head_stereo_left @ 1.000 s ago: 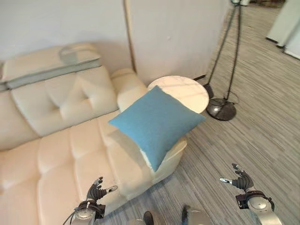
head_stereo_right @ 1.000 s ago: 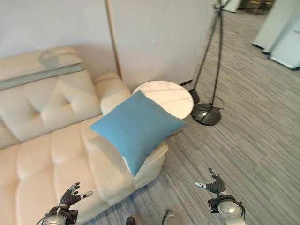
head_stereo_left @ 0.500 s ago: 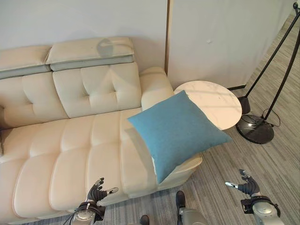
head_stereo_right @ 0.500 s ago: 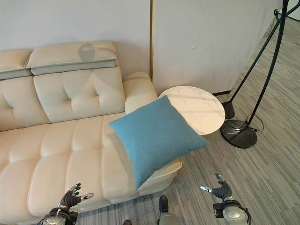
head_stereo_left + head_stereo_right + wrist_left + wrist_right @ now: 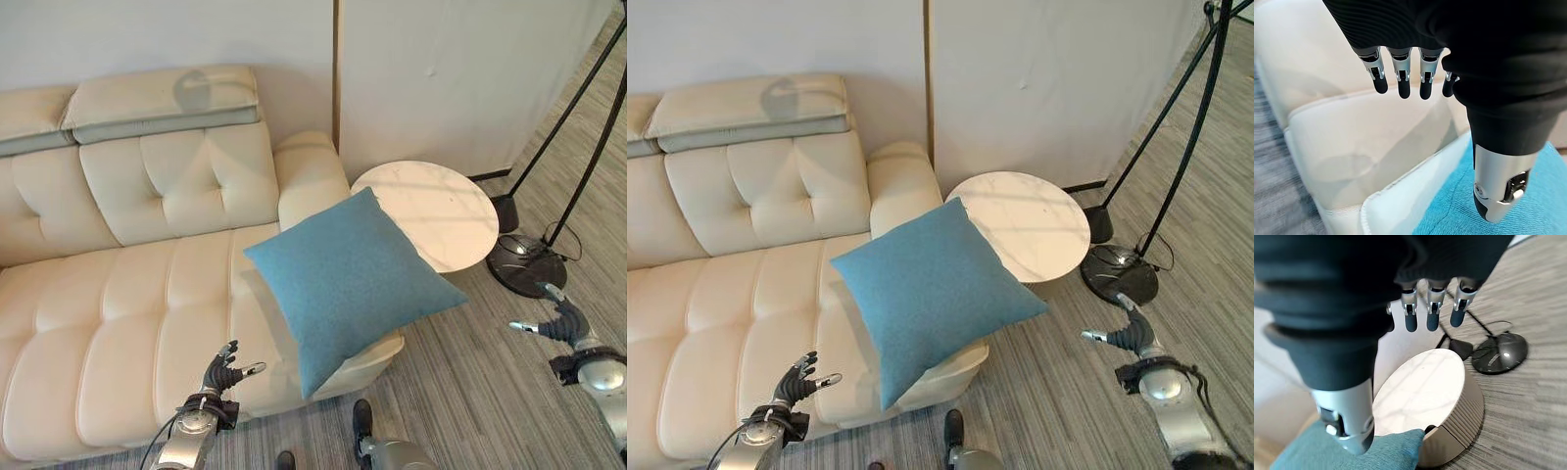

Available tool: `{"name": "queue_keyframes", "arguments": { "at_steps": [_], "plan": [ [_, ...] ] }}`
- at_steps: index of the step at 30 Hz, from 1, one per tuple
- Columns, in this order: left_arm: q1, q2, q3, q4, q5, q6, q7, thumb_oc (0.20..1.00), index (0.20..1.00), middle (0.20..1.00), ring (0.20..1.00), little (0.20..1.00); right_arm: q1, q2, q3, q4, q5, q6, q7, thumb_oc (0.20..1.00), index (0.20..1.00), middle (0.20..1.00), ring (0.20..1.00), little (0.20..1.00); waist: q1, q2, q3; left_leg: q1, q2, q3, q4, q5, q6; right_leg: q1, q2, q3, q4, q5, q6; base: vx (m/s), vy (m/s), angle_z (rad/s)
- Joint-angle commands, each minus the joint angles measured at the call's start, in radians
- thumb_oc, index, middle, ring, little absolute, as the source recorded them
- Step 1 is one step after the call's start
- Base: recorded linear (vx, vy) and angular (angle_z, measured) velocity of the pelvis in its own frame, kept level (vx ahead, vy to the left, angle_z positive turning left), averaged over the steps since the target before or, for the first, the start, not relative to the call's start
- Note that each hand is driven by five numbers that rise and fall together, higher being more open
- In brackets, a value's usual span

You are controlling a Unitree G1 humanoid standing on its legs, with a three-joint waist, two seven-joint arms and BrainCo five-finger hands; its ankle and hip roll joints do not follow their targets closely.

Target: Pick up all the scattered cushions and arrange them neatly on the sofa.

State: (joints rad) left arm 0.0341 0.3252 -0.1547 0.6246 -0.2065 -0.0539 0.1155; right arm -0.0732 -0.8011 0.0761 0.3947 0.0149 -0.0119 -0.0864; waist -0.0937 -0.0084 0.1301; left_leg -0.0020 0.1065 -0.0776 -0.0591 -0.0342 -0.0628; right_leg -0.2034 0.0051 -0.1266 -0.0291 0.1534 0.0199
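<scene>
**Inspector:** Now, the cushion first. Where does it lie?

**Assistant:** One blue cushion sits on the right end of the cream sofa, over the seat's front corner. It is turned like a diamond, one point toward 12 o'clock and one toward 6 o'clock. Its 3 o'clock point overhangs the sofa's edge and reaches just beside the round table.

**Inspector:** Is it tilted?

**Assistant:** Yes, it leans rather than lying flat on the seat; its underside throws a shadow on the leather.

**Inspector:** The hands?

**Assistant:** The left hand hangs in front of the sofa's front edge, at about 7 o'clock from the cushion. Its fingers are straight and spread, thumb apart, holding nothing. The right hand is over the grey plank floor, at about 4 o'clock from the cushion and well apart from it. Its fingers are also straight and loose, and it is empty.

**Inspector:** Surroundings?

**Assistant:** The round table has a pale marbled top and a ribbed side, standing against the sofa's arm. At 3 o'clock from the table stands a black floor lamp base with thin black legs rising from it. A white wall panel is behind the table.
</scene>
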Motion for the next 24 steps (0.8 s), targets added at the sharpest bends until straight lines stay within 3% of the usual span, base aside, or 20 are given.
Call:
{"name": "queue_keyframes", "arguments": {
  "at_steps": [1, 8, 13, 14, 19, 20, 21, 22, 23, 24],
  "plan": [
    [-0.13, 0.006, -0.042, -0.014, -0.097, -0.063, 0.035, 1.0, 1.0, 1.0, 1.0, 1.0, -0.192, -0.02, 0.07, 0.087, 0.003, -0.01, -0.051, 1.0, 1.0, 1.0, 1.0, 1.0, 0.031, -0.044, 0.021, 0.027, 0.01, 0.069, -0.004, 0.0, -0.072, -0.094, -0.091, 0.049, 0.118, -0.103, 0.092, -0.11, -0.041, 0.01],
    [-0.323, -0.021, -0.155, 0.001, -0.159, -0.089, 0.08, 1.0, 1.0, 1.0, 1.0, 1.0, -0.524, 0.054, 0.232, 0.316, 0.124, 0.014, -0.105, 1.0, 1.0, 1.0, 1.0, 1.0, 0.048, -0.031, 0.068, -0.087, 0.007, 0.076, -0.025, 0.046, -0.084, -0.218, -0.099, 0.055, 0.143, -0.087, 0.09, -0.08, -0.036, 0.06],
    [-0.675, -0.081, -0.252, 0.162, -0.239, -0.098, 0.143, 1.0, 1.0, 1.0, 1.0, 1.0, -0.875, 0.187, 0.427, 0.533, 0.252, 0.026, -0.1, 1.0, 1.0, 1.0, 1.0, 1.0, 0.055, -0.018, 0.134, -0.173, 0.006, 0.066, -0.026, 0.085, -0.101, -0.287, -0.105, 0.047, 0.151, -0.078, 0.095, -0.06, -0.056, 0.09],
    [-0.676, -0.08, -0.252, 0.162, -0.239, -0.098, 0.143, 1.0, 1.0, 1.0, 1.0, 1.0, -0.876, 0.187, 0.427, 0.533, 0.252, 0.026, -0.1, 1.0, 1.0, 1.0, 1.0, 1.0, 0.053, -0.019, 0.132, -0.177, 0.004, 0.065, -0.026, 0.087, -0.101, -0.29, -0.107, 0.047, 0.149, -0.075, 0.095, -0.03, -0.027, 0.2],
    [-0.861, -0.155, -0.27, 0.262, -0.335, -0.102, 0.182, 1.0, 1.0, 1.0, 1.0, 1.0, -0.907, 0.391, 0.506, 0.462, 0.408, -0.003, -0.076, 1.0, 1.0, 1.0, 1.0, 1.0, 0.041, 0.001, 0.19, -0.2, 0.006, 0.063, -0.025, 0.107, -0.111, -0.316, -0.109, 0.041, 0.167, -0.079, 0.095, -0.02, -0.006, 0.07],
    [-0.861, -0.155, -0.27, 0.262, -0.335, -0.102, 0.182, 1.0, 1.0, 1.0, 1.0, 1.0, -0.907, 0.391, 0.506, 0.462, 0.408, -0.003, -0.076, 0.818, 0.818, 0.818, 0.818, 0.818, 0.04, 0.0, 0.188, -0.203, 0.004, 0.062, -0.025, 0.109, -0.111, -0.318, -0.111, 0.041, 0.165, -0.076, 0.095, 0.0, 0.0, 0.0],
    [-0.862, -0.16, -0.276, 0.257, -0.338, -0.102, 0.18, 1.0, 1.0, 1.0, 1.0, 1.0, -0.891, 0.408, 0.515, 0.439, 0.421, -0.011, -0.068, 0.818, 0.818, 0.818, 0.818, 0.818, 0.037, 0.004, 0.191, -0.199, 0.005, 0.062, -0.026, 0.108, -0.112, -0.315, -0.109, 0.04, 0.167, -0.079, 0.094, 0.0, 0.0, 0.0],
    [-0.859, -0.164, -0.281, 0.249, -0.343, -0.1, 0.178, 1.0, 1.0, 1.0, 1.0, 1.0, -0.867, 0.424, 0.518, 0.403, 0.438, -0.02, -0.065, 0.2, 0.2, 0.2, 0.2, 0.2, 0.033, 0.005, 0.19, -0.201, 0.003, 0.06, -0.027, 0.11, -0.112, -0.315, -0.112, 0.039, 0.164, -0.075, 0.095, 0.03, 0.026, 0.01],
    [-0.856, -0.162, -0.28, 0.235, -0.347, -0.102, 0.175, 0.689, 0.689, 0.689, 0.689, 0.689, -0.84, 0.437, 0.516, 0.367, 0.455, -0.033, -0.056, 0.2, 0.2, 0.2, 0.2, 0.2, 0.03, 0.007, 0.19, -0.198, 0.003, 0.061, -0.028, 0.108, -0.113, -0.311, -0.112, 0.038, 0.163, -0.075, 0.095, 0.0, 0.0, 0.0],
    [-0.848, -0.16, -0.279, 0.218, -0.35, -0.106, 0.174, 0.2, 0.2, 0.2, 0.2, 0.2, -0.818, 0.443, 0.515, 0.339, 0.463, -0.042, -0.052, 0.2, 0.2, 0.2, 0.2, 0.2, 0.028, 0.009, 0.19, -0.194, 0.003, 0.061, -0.028, 0.106, -0.113, -0.305, -0.112, 0.04, 0.16, -0.074, 0.096, 0.04, 0.045, 0.01]
  ]
}}
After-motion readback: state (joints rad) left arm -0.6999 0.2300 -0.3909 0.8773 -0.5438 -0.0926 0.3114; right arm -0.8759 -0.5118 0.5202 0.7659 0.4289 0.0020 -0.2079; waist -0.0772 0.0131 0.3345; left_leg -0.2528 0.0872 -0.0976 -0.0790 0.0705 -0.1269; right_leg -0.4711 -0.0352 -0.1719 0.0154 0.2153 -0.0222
